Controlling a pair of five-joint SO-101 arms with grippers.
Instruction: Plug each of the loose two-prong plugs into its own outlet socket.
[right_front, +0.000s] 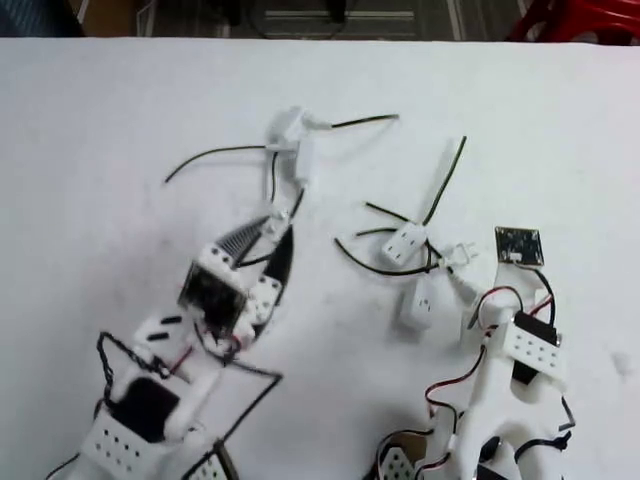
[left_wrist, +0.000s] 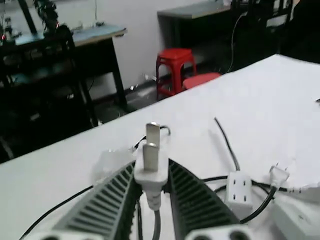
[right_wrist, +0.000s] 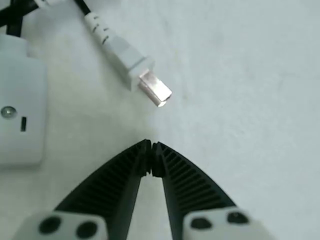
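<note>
1. Left wrist view: the left gripper (left_wrist: 151, 169) has its jaws clamped on the body of the first plug (left_wrist: 150, 162). The two prongs point away from the gripper, clear of any socket. This plug is lifted but not inserted.
2. Right wrist view: the right gripper (right_wrist: 151, 150) has its jaws closed tip to tip with nothing between them. The second plug (right_wrist: 131, 59) lies on the table (right_wrist: 250, 100) just ahead of the tips, with its prongs bare and unplugged.
3. High view: the small socket (right_front: 405, 243) and the long socket block (right_front: 417, 300) lie near the second plug, well apart from the left gripper. No plug is seated in either.
4. High view: a further white fitting (right_front: 292, 130) with cords lies at the far side. Whether anything is mated there cannot be determined.
5. Assessment: the task is at an early stage, with one plug in hand and no insertion confirmed. Remaining work: insert the held plug, then grasp and insert the second plug.
</note>
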